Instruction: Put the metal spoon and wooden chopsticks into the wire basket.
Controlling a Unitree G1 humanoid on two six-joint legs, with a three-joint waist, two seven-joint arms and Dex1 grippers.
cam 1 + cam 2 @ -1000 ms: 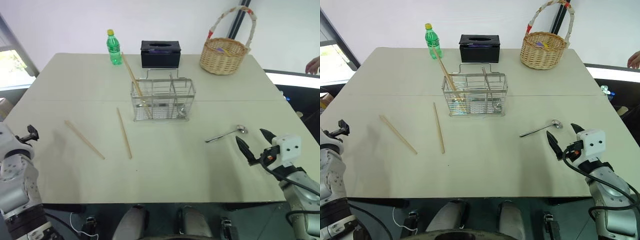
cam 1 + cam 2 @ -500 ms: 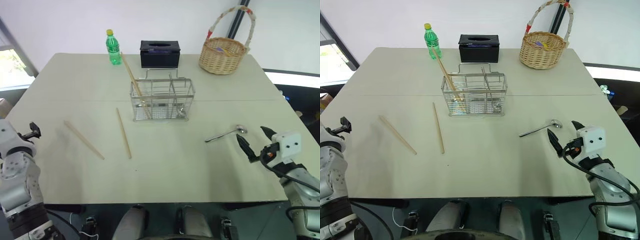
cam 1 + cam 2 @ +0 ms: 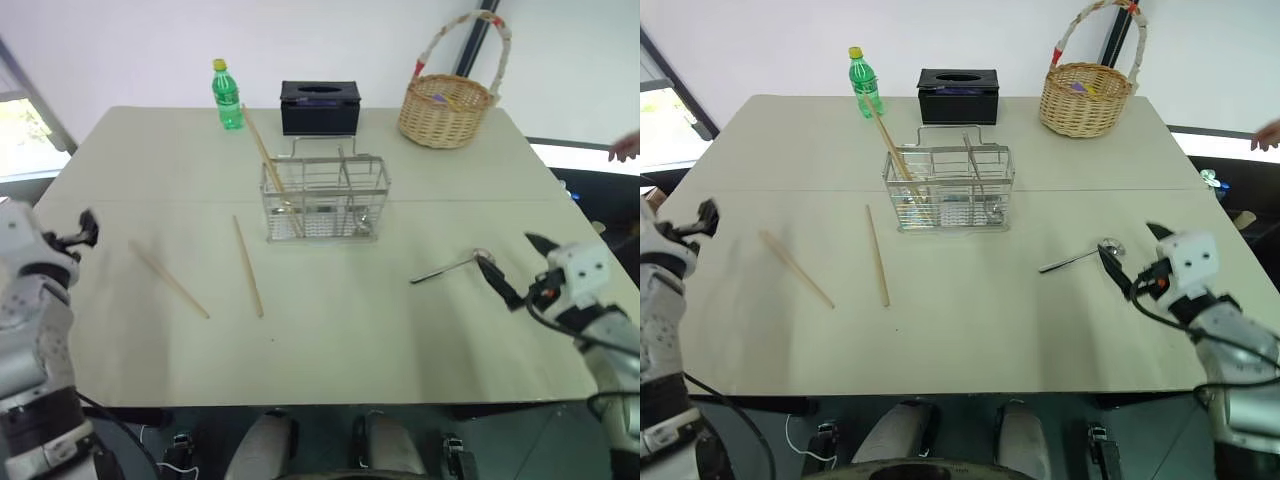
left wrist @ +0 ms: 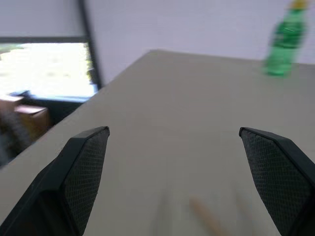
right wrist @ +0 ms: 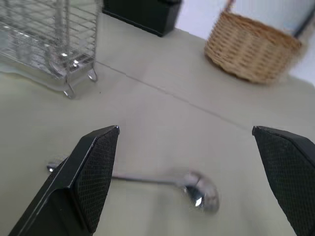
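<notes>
Left eye view: pale beige matte bench (image 3: 330, 330) with a faint seam across it, plain white wall behind, window at far left. Silver wire basket (image 3: 325, 198), rectangular mesh with dividers and a thin wire handle, stands mid-bench. Wooden chopsticks, three counted, thin straight pale tan sticks: one (image 3: 264, 152) leans upright-tilted in the basket's left compartment, two lie flat on the bench left of the basket, one (image 3: 248, 266) near it, one (image 3: 168, 279) farther left, apart from each other. One metal spoon (image 3: 452, 267), shiny, thin handle, small round bowl, lies flat on the bench right of the basket, well apart from it. Behind the basket: one black boxy tissue box (image 3: 320, 107), one green plastic bottle (image 3: 228, 95) with yellow cap, one round woven wicker basket (image 3: 447, 108) with an arched handle.

Right gripper (image 3: 513, 268) hangs just beside the spoon's bowl, black textured fingers (image 5: 91, 174) spread wide, holding nothing. Left gripper (image 4: 182, 182) is over the bench's left edge, fingers (image 4: 81, 172) also wide apart, empty.

A person's hand (image 3: 626, 146) shows at the far right edge.
</notes>
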